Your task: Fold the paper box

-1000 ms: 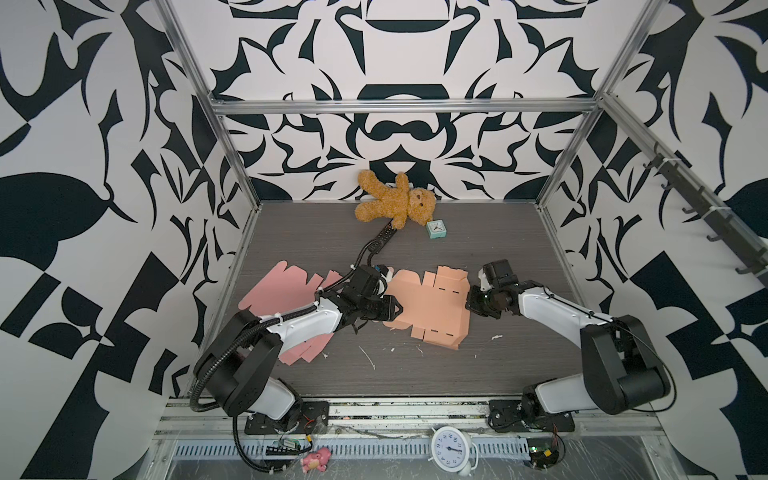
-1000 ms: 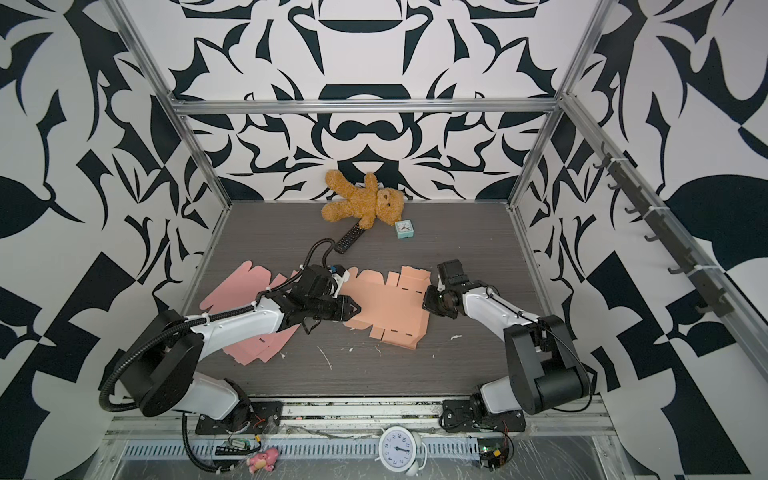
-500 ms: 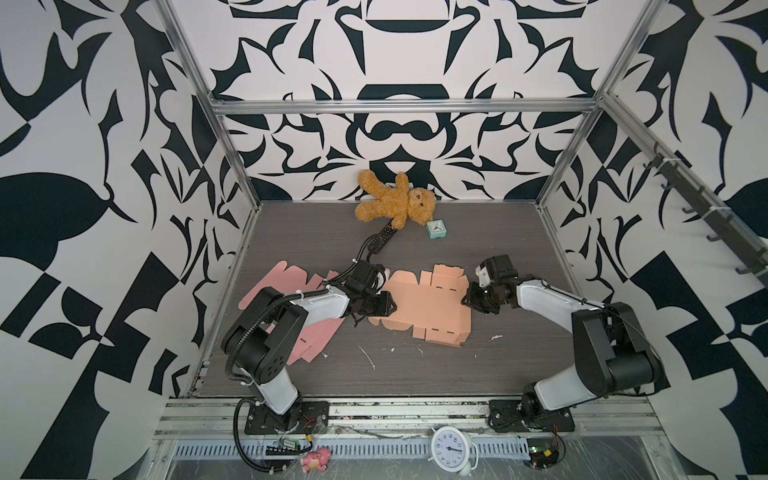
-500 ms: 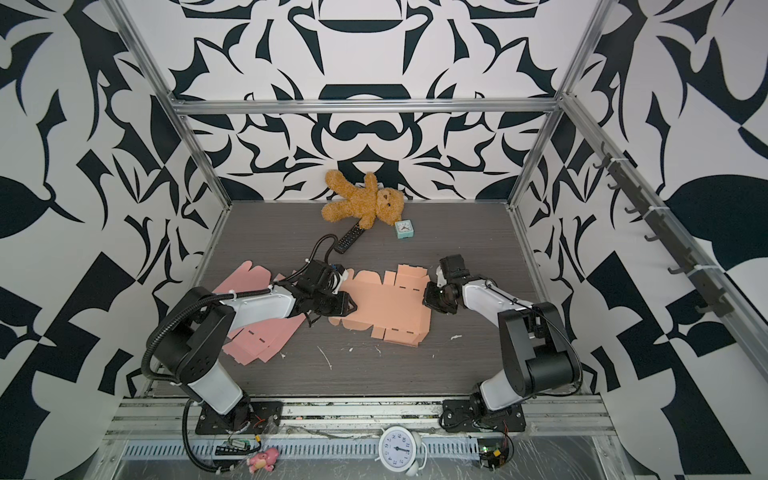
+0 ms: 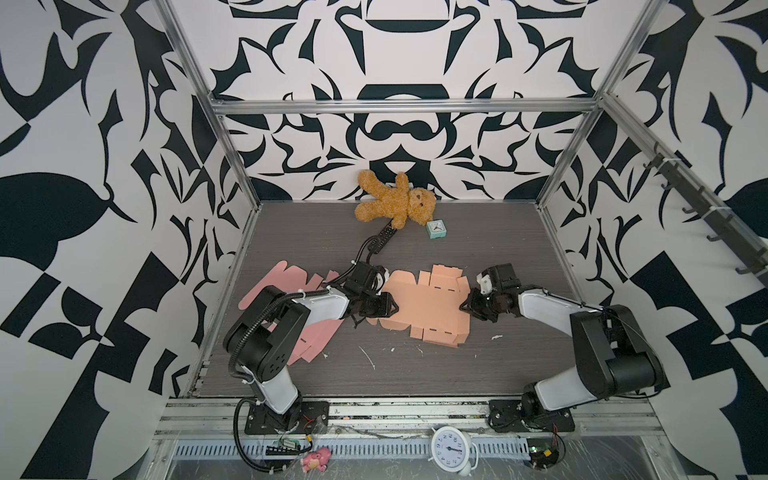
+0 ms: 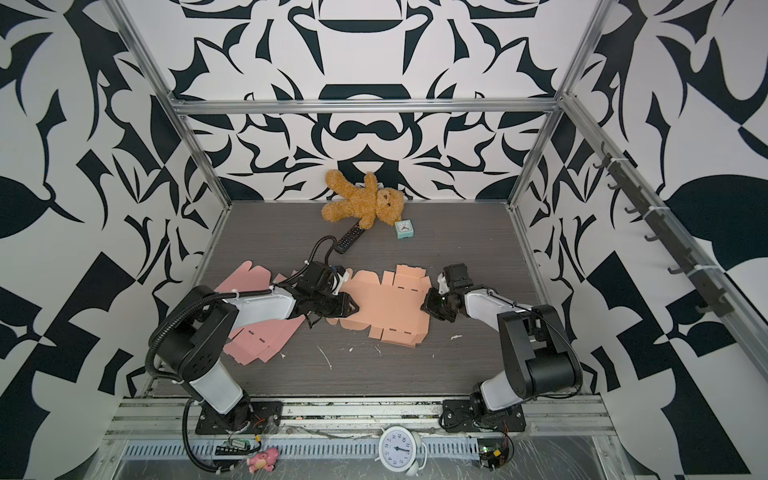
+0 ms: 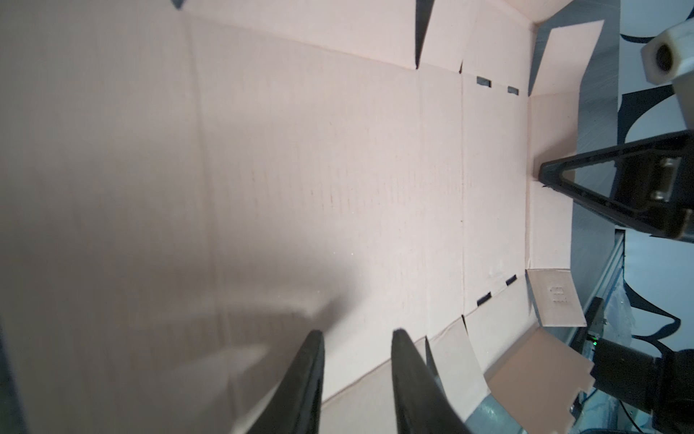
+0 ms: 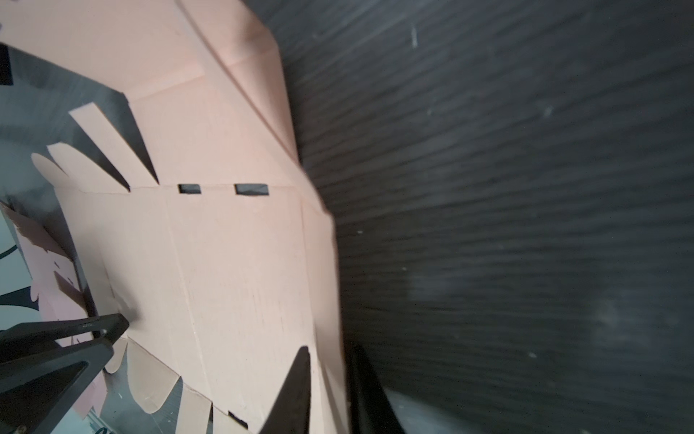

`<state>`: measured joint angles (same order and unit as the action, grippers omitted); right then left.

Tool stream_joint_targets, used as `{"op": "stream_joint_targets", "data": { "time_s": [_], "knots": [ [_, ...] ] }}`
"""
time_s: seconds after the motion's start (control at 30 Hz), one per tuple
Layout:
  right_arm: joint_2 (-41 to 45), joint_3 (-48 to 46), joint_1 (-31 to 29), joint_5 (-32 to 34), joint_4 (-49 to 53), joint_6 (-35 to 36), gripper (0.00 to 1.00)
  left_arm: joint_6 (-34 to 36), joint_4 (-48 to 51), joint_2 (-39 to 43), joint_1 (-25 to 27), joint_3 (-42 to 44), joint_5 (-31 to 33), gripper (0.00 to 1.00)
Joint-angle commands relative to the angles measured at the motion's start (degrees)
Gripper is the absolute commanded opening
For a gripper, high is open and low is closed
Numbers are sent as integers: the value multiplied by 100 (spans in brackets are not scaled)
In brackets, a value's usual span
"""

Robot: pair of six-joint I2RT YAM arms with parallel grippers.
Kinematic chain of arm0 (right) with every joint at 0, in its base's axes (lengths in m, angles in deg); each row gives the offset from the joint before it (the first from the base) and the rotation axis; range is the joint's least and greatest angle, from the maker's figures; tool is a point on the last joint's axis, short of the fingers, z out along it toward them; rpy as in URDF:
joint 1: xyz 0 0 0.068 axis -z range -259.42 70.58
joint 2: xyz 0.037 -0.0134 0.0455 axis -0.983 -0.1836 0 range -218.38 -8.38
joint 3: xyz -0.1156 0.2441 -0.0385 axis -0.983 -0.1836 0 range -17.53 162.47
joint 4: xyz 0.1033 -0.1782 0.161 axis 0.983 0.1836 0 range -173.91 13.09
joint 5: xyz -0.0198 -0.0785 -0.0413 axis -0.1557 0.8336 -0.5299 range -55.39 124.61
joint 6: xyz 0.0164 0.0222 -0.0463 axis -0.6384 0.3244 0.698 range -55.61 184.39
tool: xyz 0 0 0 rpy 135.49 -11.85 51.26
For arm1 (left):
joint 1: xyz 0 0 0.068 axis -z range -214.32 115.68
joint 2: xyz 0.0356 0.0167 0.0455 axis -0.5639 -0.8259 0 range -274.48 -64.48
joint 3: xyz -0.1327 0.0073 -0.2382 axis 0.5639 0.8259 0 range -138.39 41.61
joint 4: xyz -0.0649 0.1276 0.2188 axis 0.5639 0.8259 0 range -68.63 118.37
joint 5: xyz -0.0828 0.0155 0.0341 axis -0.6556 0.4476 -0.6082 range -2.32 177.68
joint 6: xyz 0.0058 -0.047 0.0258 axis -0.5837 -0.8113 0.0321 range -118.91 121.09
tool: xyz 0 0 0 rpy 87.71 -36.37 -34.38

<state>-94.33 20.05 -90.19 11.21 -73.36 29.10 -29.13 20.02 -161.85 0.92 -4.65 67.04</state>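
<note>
Much of the contact is hidden from above. In both top views the left gripper (image 5: 390, 309) and its wrist cover the left end of the paper box (image 5: 428, 307). The right gripper (image 5: 464, 307) sits dark against the box's right edge, so we cannot read either jaw gap there. A stack of pink sheets (image 5: 286, 278) lies partly under the left arm, and a black remote (image 5: 382, 237) is half tucked under the teddy bear (image 5: 395, 203).

The wrist views fill this in. The left wrist view shows the left gripper's fingers (image 7: 308, 375) partly apart, with nothing between them, low over the flat blank. We cannot tell whether they touch it. The right wrist view is blurred on the table side. It shows the right gripper (image 8: 330, 353) closed to a narrow gap on the box's right edge flap, which runs between its fingers and appears bent up a little.

The box lies unfolded, mid-table, between the two arms. The table (image 5: 415, 374) is dark grey wood grain, flecked with white scraps. Black-and-white patterned walls on an aluminium frame enclose it. A small teal clock (image 5: 436, 228) stands by the bear, and a white alarm clock (image 5: 451, 451) and a pink toy (image 5: 316, 459) sit beyond the table's near edge.
</note>
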Motion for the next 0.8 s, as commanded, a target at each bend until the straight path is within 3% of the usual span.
{"op": "stream_joint_targets", "data": {
  "time_s": [0.0, 0.27, 0.57, 0.77],
  "knots": [
    [298, -54, 37, 133, 139, -75, 15, -54, -102, -59, -13, 98, -152, 34],
    [342, 41, 49, 240, 350, 69, 6, -54, -93, 297, -10, 99, -299, 34],
    [532, 1090, -8, 802, 2243, 1530, 7, 14, 233, 1121, -5, 260, -372, 34],
    [89, 1825, -475, 1306, 3142, 2321, 7, -67, 301, 1228, -10, 413, -390, 34]
  ]
}}
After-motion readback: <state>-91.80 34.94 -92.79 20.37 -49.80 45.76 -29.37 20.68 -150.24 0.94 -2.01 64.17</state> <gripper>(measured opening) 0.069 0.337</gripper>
